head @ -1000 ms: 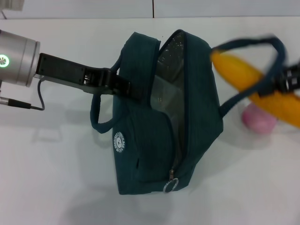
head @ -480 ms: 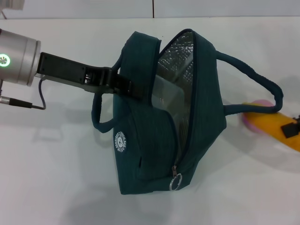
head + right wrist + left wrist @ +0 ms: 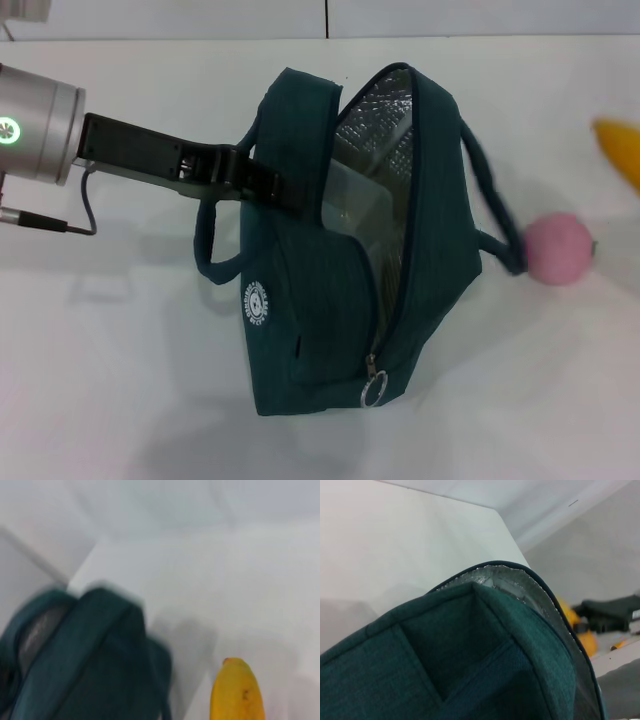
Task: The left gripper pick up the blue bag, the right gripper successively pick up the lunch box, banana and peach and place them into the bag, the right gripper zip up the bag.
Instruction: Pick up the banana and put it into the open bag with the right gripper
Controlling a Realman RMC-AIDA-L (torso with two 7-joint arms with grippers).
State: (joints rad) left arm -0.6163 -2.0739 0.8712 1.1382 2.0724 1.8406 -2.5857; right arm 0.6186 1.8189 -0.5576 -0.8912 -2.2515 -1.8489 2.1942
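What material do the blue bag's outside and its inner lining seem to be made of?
The blue bag looks like woven fabric with a matte finish: a fine weave grain shows on its outer panel in the left wrist view, and the seams look stitched. Its lining appears to be a silvery foil-like sheet, since it is shiny and shows a crinkled, quilted pattern; probably insulating, though that is a guess.

- A plain white table [image 3: 120, 400] fills nearly the whole head view, evenly lit, with soft grey shadows.
- Beyond its far edge runs a pale wall [image 3: 200, 15], split by one thin dark vertical seam [image 3: 326, 15].
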